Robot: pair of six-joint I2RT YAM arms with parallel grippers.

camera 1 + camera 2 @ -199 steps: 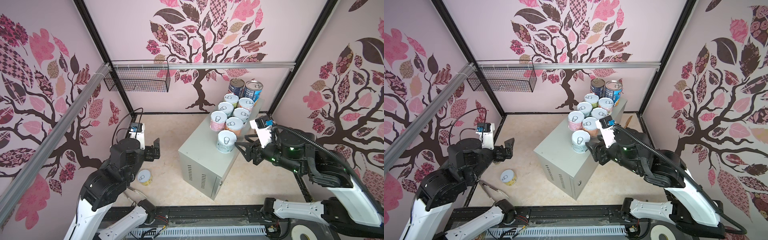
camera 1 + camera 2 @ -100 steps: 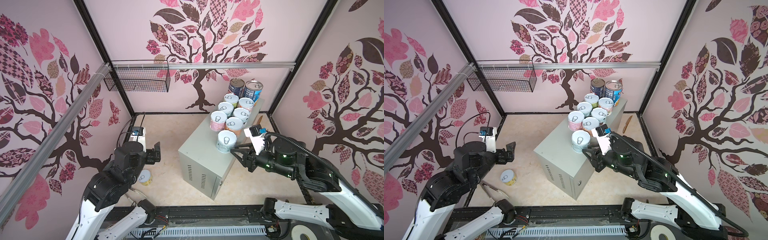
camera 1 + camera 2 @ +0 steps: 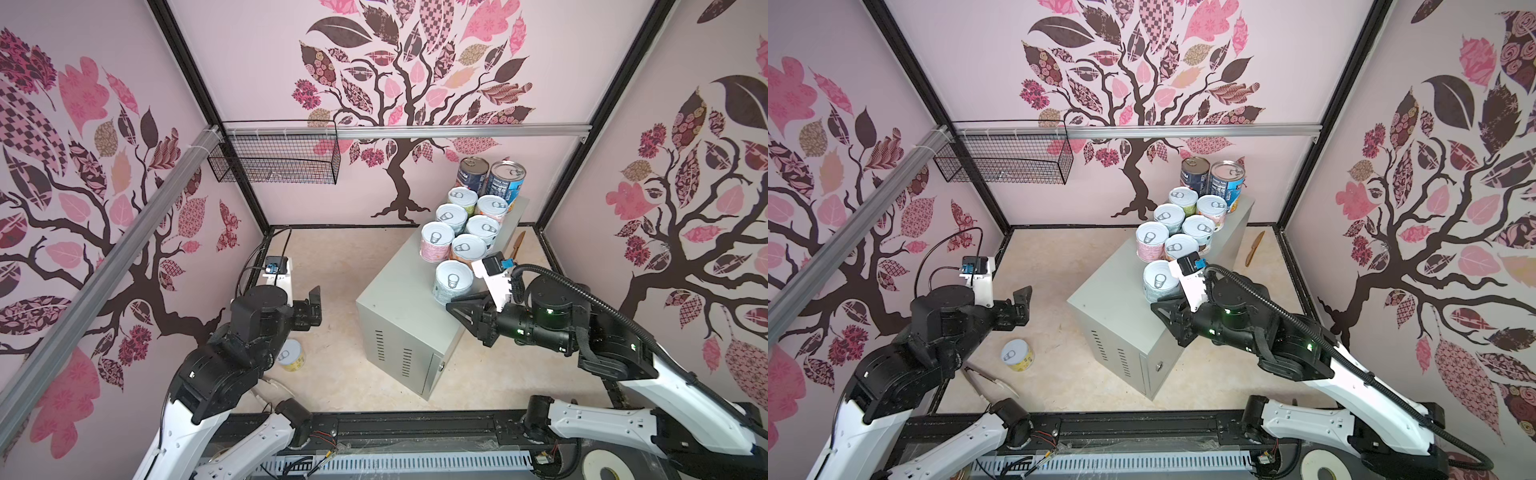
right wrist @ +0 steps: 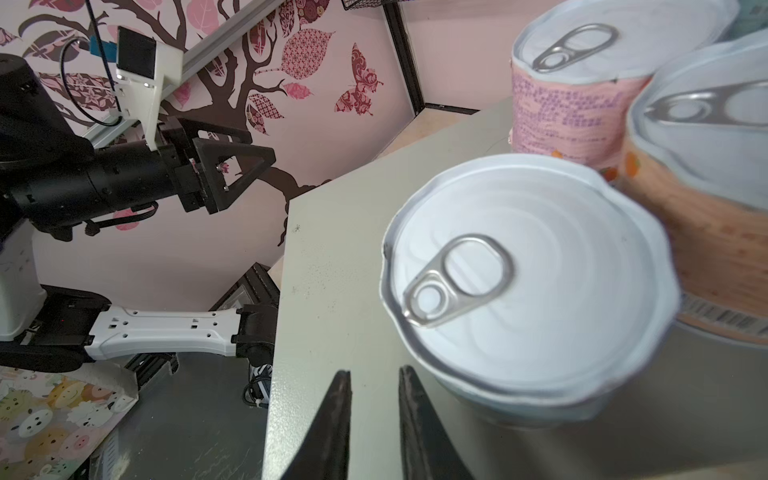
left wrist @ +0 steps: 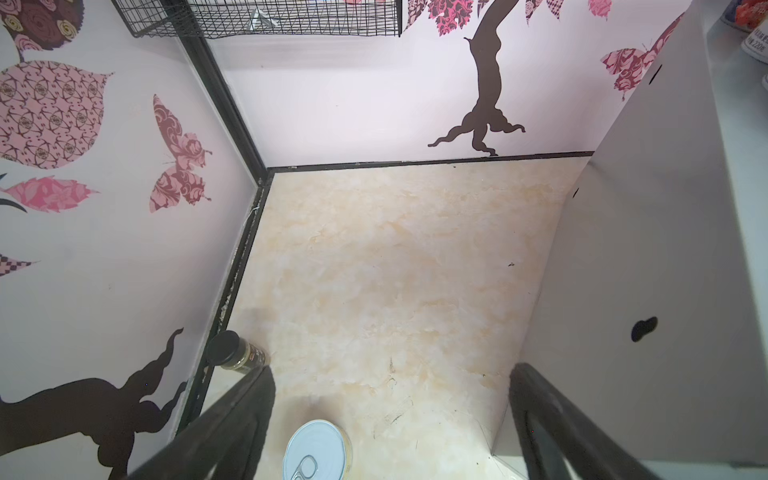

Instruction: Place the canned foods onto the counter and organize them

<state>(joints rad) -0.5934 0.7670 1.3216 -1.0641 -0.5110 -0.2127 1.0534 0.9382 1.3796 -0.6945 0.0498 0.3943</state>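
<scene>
Several canned foods stand in rows on the back half of the grey counter [image 3: 399, 291] [image 3: 1113, 299]: two tall dark blue ones [image 3: 473, 172] behind shorter pastel ones. The nearest short can [image 3: 454, 282] [image 3: 1160, 281] [image 4: 528, 282] stands alone in front. My right gripper [image 3: 451, 308] [image 3: 1156, 308] [image 4: 372, 372] hovers over the counter just in front of that can, shut and empty. A yellow can [image 3: 291, 354] [image 3: 1016, 354] [image 5: 318, 451] stands on the floor. My left gripper [image 3: 313, 307] [image 3: 1021, 307] [image 5: 390, 370] hangs open above and just beyond it.
A black wire basket [image 3: 274, 164] hangs on the back left rail. A small dark jar [image 5: 237, 353] stands by the left wall. A wooden knife [image 3: 1254, 249] lies on the floor to the right of the counter, and tongs [image 3: 988, 380] lie near the front left.
My right gripper's jaws have closed on nothing and it has slid left along the counter in front of the nearest can. The left arm has shifted only slightly.
</scene>
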